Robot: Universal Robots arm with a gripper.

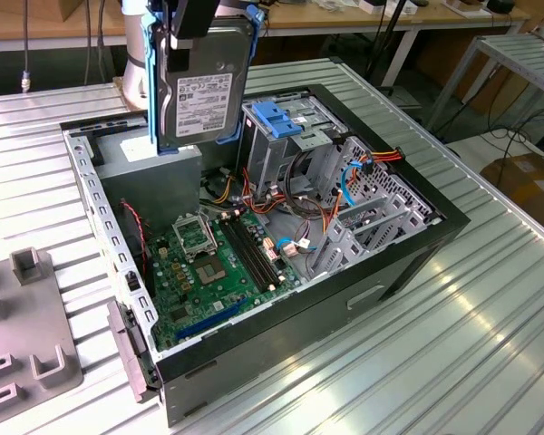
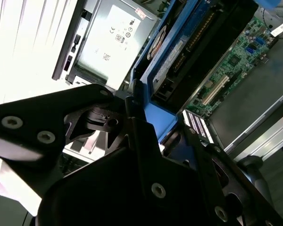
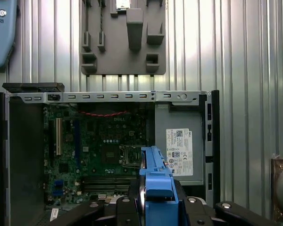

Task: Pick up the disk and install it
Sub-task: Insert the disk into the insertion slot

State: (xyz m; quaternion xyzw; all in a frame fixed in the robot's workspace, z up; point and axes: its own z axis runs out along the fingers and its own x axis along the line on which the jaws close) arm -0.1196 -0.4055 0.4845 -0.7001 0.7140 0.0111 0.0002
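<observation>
Robot arm holds the flat silver-grey metal disk (image 1: pixel 204 91), framed in a blue plastic bracket, on edge above an open computer on a ribbed metal table (image 1: pixel 453 362).

The open black computer case (image 1: pixel 344 304) lies on its side on the table. Its green motherboard (image 1: pixel 208 263) faces up beside a grey power-supply box (image 1: pixel 154 168) and a metal drive cage (image 1: pixel 286 149) topped by a blue plastic latch (image 1: pixel 276 118). The arm's wrist points straight down. The white-labelled disk hangs upright over the power-supply box, just beside the cage. The black gripper (image 1: pixel 192 16) pinches the disk's top edge, its fingers (image 3: pixel 132 202) pressed against the bracket on either side.
</observation>
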